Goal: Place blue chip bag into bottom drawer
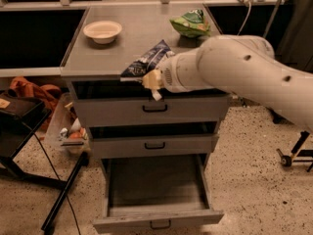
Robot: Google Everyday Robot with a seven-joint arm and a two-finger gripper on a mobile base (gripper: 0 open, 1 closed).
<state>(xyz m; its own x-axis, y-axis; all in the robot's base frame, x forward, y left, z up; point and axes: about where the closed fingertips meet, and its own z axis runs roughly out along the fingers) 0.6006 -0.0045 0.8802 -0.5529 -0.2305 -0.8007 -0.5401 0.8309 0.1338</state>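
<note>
The blue chip bag (145, 61), dark blue with silvery patches, hangs tilted over the front edge of the grey cabinet top. My gripper (153, 81) sits at the bag's lower right end, just in front of the top drawer, and is shut on the bag. The white arm reaches in from the right and hides the bag's right end. The bottom drawer (157, 218) is pulled out below; its shallow grey tray shows nothing inside.
A cream bowl (102, 31) stands at the back left of the cabinet top (93, 58). A green chip bag (190, 23) lies at the back right. The two upper drawers (154, 109) are closed. A black stand (19, 126) and clutter sit on the floor to the left.
</note>
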